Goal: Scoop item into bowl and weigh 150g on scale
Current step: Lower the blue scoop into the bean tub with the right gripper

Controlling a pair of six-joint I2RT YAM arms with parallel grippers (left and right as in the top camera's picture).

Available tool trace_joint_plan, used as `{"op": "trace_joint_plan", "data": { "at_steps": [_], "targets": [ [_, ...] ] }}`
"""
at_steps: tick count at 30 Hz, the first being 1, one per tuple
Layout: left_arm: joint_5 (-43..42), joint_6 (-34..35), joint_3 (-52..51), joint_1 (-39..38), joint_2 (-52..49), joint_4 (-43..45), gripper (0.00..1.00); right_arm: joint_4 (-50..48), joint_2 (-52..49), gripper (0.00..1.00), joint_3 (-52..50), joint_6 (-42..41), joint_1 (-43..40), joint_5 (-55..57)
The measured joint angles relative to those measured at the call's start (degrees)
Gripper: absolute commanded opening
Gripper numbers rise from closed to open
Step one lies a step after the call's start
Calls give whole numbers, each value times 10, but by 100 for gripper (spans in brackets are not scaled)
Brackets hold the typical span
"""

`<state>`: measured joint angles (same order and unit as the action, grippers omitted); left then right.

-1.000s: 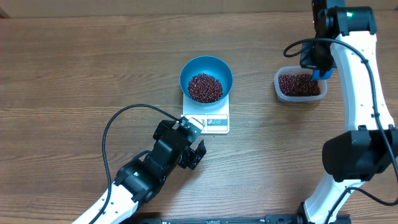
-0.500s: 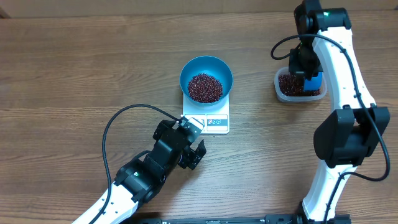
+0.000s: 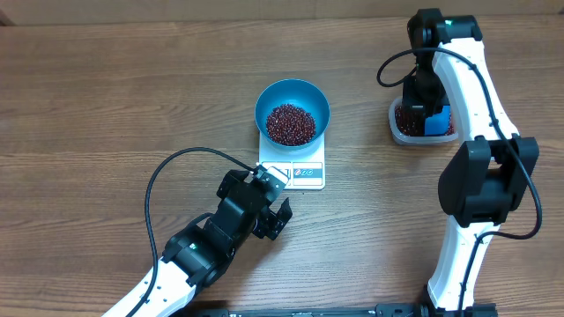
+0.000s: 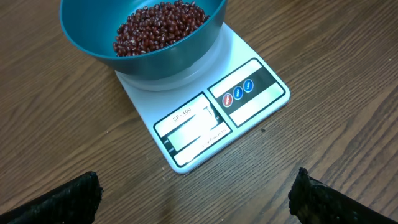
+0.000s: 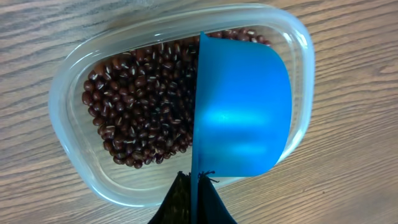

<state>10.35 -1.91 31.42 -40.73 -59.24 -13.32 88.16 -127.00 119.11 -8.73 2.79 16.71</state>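
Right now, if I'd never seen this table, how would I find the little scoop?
Look to the far right side of the wooden table, where a clear plastic tub holds red-brown beans. The scoop hangs over that tub's right half. It is bright blue and small, unlike the larger round teal bowl on the white scale.

Quick tally: 1 bowl (image 3: 293, 91), 1 scale (image 3: 300, 173), 1 tub (image 3: 393, 119), 1 scoop (image 3: 436, 121), 2 arms (image 3: 211, 238), beans (image 3: 290, 123) in 2 heaps, too many to count indiv.

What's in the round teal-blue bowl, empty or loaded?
Loaded, partly: a heap of small dark red-brown beans covers the bottom of the bowl, walls bare above it.
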Motion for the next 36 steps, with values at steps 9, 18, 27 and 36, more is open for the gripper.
{"op": "trace_joint_plan", "data": {
  "at_steps": [9, 18, 27, 36],
  "targets": [
    [0, 0, 0, 0, 0, 0, 100, 0, -3, 4, 0, 9, 2, -9],
    [0, 0, 0, 0, 0, 0, 100, 4, -10, 4, 0, 52, -1, -73],
    [0, 0, 0, 0, 0, 0, 100, 4, -12, 4, 0, 89, -7, -130],
    [0, 0, 0, 0, 0, 0, 99, 10, -12, 4, 0, 172, -61, -247]
  ]
}}
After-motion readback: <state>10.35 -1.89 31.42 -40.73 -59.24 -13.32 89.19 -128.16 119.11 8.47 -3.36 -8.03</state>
